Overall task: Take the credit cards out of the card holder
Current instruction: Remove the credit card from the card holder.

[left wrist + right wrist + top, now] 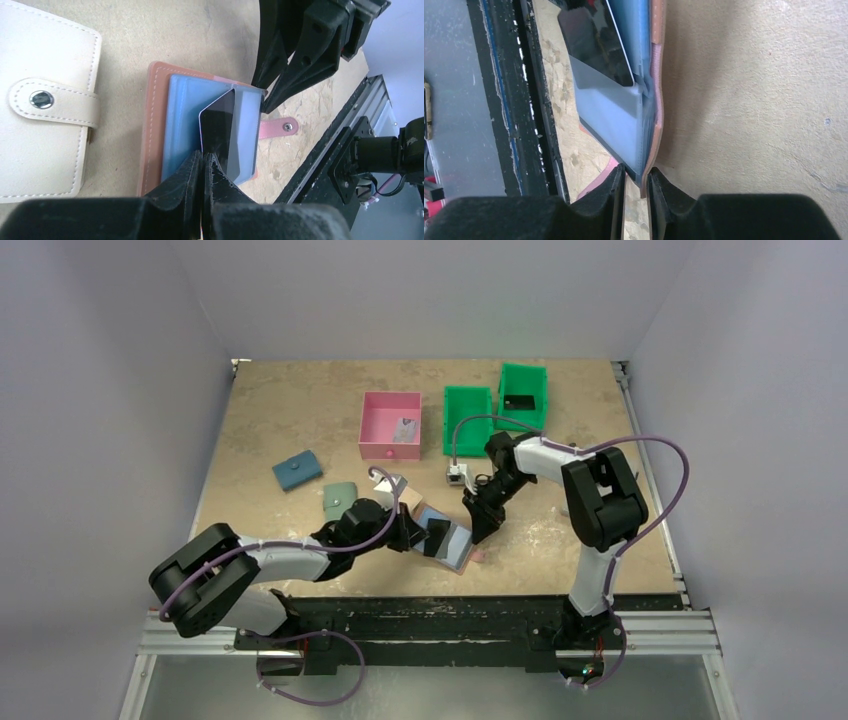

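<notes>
The reddish-brown card holder (pixel 460 552) lies open near the table's front edge, light blue lining up. It also shows in the left wrist view (pixel 152 125) and the right wrist view (pixel 658 115). A black credit card (pixel 221 122) sticks halfway out of its pocket, and also shows in the top view (pixel 437 534) and the right wrist view (pixel 599 45). My left gripper (pixel 206 159) is shut on the card's near end. My right gripper (pixel 636 176) pinches the holder's corner between narrow jaws (pixel 479 533). I see a pale grey card in the pink box.
A beige snap wallet (pixel 45 105) lies right beside the holder. A sage green wallet (pixel 340 498) and a blue one (pixel 297 471) lie to the left. A pink box (pixel 390 425) and two green bins (pixel 467 420) stand at the back. The table's front rail (pixel 345 145) is close.
</notes>
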### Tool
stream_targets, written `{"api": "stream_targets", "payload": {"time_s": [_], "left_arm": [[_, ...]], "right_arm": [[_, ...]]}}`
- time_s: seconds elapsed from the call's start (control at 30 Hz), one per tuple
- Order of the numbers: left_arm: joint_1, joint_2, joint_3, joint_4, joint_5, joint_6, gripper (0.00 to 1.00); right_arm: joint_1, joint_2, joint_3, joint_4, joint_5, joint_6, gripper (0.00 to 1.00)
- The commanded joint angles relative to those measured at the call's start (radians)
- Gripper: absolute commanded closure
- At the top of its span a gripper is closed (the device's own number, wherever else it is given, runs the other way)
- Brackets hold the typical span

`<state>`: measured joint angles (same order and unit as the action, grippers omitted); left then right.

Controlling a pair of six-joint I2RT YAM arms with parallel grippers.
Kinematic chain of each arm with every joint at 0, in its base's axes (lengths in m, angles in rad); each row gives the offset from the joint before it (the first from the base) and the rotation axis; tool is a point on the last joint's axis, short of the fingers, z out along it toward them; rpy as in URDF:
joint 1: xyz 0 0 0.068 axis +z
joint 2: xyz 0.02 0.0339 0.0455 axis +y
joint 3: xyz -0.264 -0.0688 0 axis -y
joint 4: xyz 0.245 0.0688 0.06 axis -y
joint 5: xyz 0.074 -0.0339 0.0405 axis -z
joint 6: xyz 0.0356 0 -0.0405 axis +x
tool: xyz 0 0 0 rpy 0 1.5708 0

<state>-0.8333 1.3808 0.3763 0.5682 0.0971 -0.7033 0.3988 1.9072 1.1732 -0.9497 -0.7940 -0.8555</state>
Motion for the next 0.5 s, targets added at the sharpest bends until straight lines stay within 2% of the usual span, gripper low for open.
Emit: {"api": "stream_targets", "payload": {"time_s": [0.0, 0.23, 0.47], "left_arm": [[0.017, -0.036, -0.025, 0.046, -0.049, -0.026, 1.00], [0.034, -0.043, -0.068, 0.146, -0.035, -0.071, 1.00], [0.042, -0.067, -0.093, 0.215, 0.002, -0.056, 1.00]], "right_arm": [[0.006, 0.002, 0.000, 0.022, 0.076, -0.011, 0.72], [0.005, -0.045, -0.009, 0.042, 0.087, -0.003, 0.49], [-0.017, -0.156, -0.001, 0.066, 0.095, 0.008, 0.40]]}}
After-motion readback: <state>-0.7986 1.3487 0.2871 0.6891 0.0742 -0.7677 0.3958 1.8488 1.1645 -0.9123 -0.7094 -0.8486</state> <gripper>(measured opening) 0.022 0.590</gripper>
